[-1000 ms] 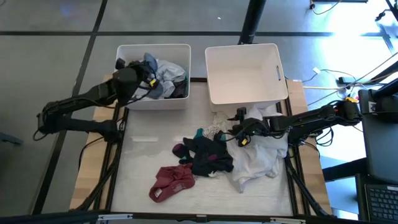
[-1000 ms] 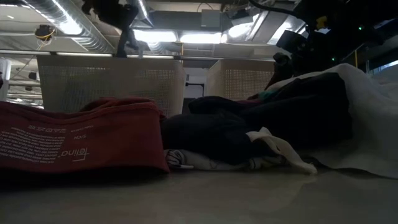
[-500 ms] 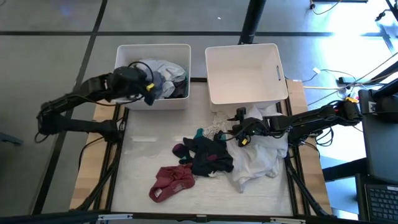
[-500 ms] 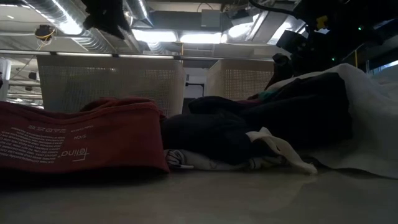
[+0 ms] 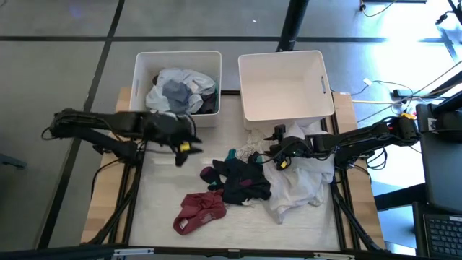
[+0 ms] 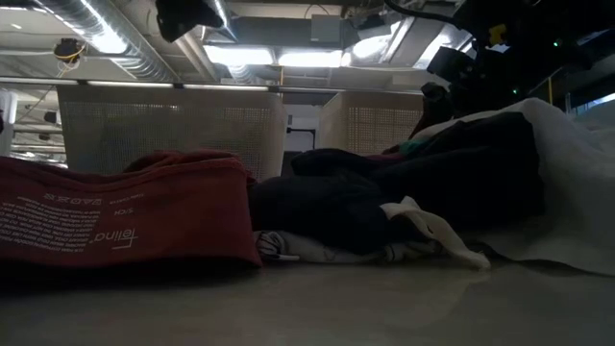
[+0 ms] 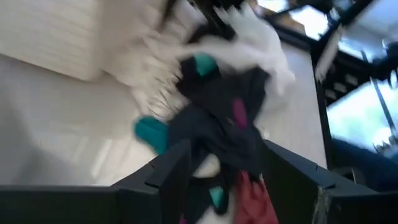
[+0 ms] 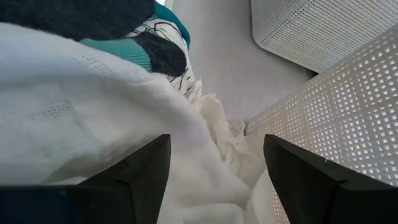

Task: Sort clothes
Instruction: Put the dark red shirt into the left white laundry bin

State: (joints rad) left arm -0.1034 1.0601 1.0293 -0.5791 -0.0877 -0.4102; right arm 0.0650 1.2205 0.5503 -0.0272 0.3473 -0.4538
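The clothes lie partly in a pile mid-table: a dark garment (image 5: pixel 242 180), a maroon one (image 5: pixel 198 213) nearest the front, a white one (image 5: pixel 299 184) on the right, with teal (image 5: pixel 231 154) and black-patterned white (image 5: pixel 251 150) pieces at the far side. More clothes, white, grey and dark, fill the left bin (image 5: pixel 141 94). My left gripper (image 5: pixel 184 142) hangs open just in front of that bin, left of the pile, and its wrist view looks at the dark garment (image 7: pixel 217 118). My right gripper (image 5: pixel 278 157) stands open low over the white garment (image 8: pixel 81 118). My right gripper has a hump of the white garment (image 8: pixel 205 168) lying between its two open fingers, which slant down from the table's right. Whether the fingers touch the cloth, I cannot tell.
The right bin (image 5: pixel 317 79) stands at the far edge with nothing in it. Bare tabletop (image 5: pixel 162 195) stretches left of the pile. In the low view the maroon garment (image 6: pixel 115 221) fills the near left.
My left gripper has drawn back from over the left bin toward the table's near edge and a little right, down to beside the pile. The grey garment that was at its fingers now lies on top of the clothes in the bin.
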